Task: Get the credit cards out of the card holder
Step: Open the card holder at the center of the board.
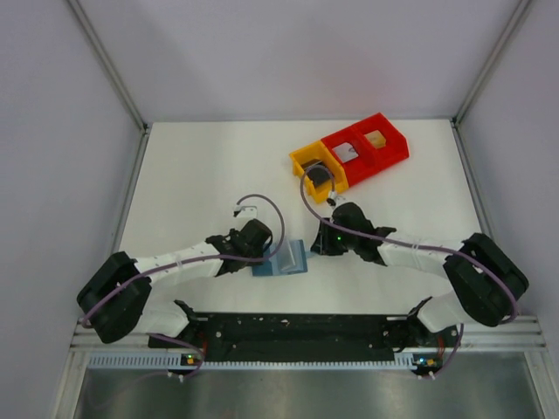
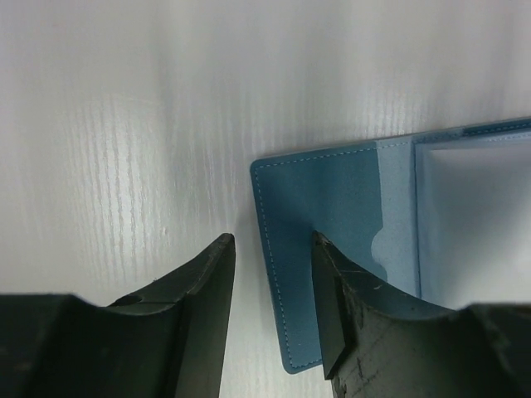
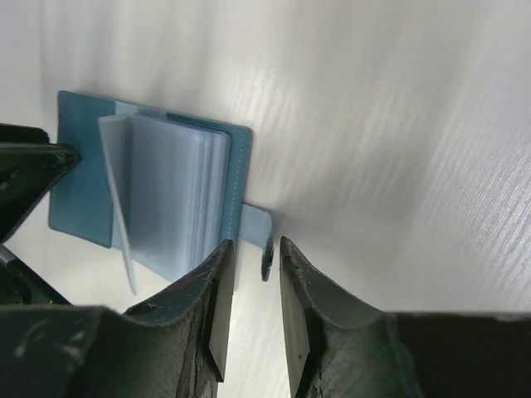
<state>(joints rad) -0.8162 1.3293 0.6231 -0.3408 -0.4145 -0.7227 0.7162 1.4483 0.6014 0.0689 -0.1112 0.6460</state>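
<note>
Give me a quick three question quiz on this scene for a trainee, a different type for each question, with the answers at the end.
1. True or false: the holder lies shut.
2. The right jaws, slightly apart, sit just short of which part of it? A the tab; B the left cover; C the spine.
3. Fill in: next to the red bin stands a ____ bin.
Key: 1 false, it lies open. 2 A. 3 yellow.
</note>
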